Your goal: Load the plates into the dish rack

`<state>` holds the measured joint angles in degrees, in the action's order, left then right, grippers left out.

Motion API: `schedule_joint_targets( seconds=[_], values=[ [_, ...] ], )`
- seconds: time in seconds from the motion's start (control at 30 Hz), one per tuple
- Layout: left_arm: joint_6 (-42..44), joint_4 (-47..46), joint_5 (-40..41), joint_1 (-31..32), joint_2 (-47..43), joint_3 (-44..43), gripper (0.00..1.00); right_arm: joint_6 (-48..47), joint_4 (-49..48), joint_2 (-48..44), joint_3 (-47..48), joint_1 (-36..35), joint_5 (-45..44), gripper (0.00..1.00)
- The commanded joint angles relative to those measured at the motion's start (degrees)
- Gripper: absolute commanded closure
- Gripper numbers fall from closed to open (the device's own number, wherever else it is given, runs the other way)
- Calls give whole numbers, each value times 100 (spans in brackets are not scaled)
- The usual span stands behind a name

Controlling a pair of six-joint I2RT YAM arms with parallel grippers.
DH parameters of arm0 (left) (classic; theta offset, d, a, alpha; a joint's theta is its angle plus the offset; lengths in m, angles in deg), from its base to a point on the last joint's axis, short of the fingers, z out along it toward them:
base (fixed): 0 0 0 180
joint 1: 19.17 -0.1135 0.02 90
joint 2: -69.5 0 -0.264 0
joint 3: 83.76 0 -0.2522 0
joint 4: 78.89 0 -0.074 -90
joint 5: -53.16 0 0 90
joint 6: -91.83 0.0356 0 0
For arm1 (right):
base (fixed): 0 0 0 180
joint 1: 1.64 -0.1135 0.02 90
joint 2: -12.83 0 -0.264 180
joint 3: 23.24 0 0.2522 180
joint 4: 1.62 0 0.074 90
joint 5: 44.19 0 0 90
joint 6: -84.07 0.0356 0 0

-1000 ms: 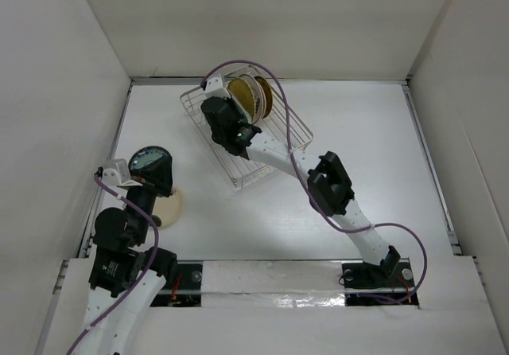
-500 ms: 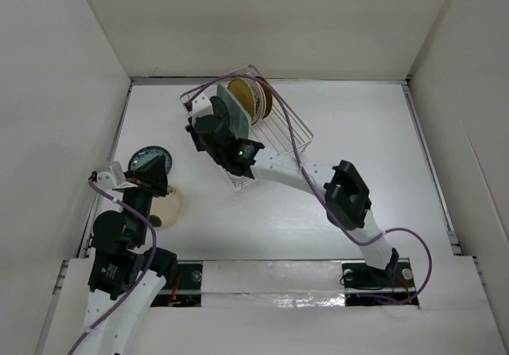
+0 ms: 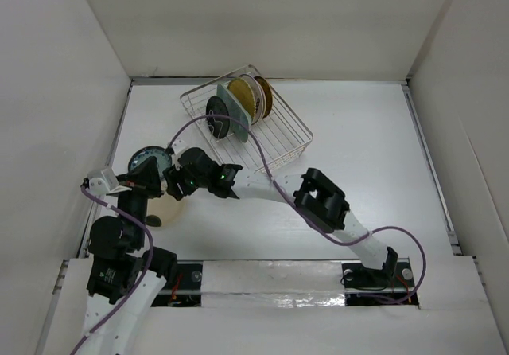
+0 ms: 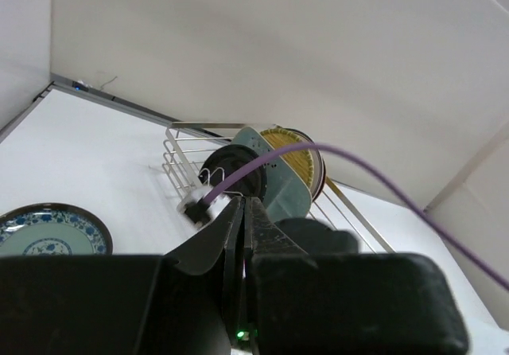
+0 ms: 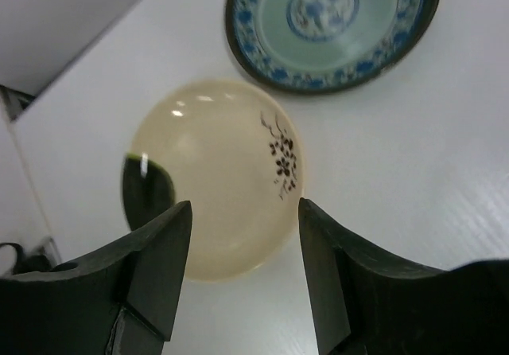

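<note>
Spanning the table (image 3: 358, 152) from its base toward the dish rack's (image 3: 285, 136) near-left side, the right arm hangs its right end effector (image 5: 242, 220) directly over a cream plate (image 5: 215, 180). Its two fingers are spread wide, gripping nothing, and we read this stance as preparation to straddle the plate's rim.

The cream plate lies flat on the table, well apart from the rack on its near-left side. A teal patterned plate (image 5: 330, 21) lies just beside it, on the side closer to the rack. Both lie face up, so we judge that each must be tipped on edge before it can enter a slot.

Inside the rack, a black plate (image 3: 216, 122), a pale green rectangular plate (image 3: 236, 120) and a brown-and-gold plate (image 3: 264, 95) stand upright between the dividers, crowded toward the far-left end. The wire slots to their right are free.

The left end effector (image 4: 242, 212) waits left of the rack. Its fingers are pressed together on nothing and it points toward the rack, seemingly parked out of the right arm's way.
</note>
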<state>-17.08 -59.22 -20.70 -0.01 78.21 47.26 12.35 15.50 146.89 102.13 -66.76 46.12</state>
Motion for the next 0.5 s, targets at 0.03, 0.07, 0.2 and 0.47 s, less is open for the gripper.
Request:
schedule_joint_targets(
  seconds=[0.03,0.07,0.2,0.47],
  values=[
    [64,-187,117,27,16,24,98,245,130,366,220,122,531,38],
    [55,-178,117,27,43,24,98,281,130,506,229,123,531,38],
    [81,-178,74,27,104,24,97,500,-123,683,-42,123,748,52],
    [90,-169,73,27,96,15,96,923,-862,411,-895,123,1453,100]
  ],
)
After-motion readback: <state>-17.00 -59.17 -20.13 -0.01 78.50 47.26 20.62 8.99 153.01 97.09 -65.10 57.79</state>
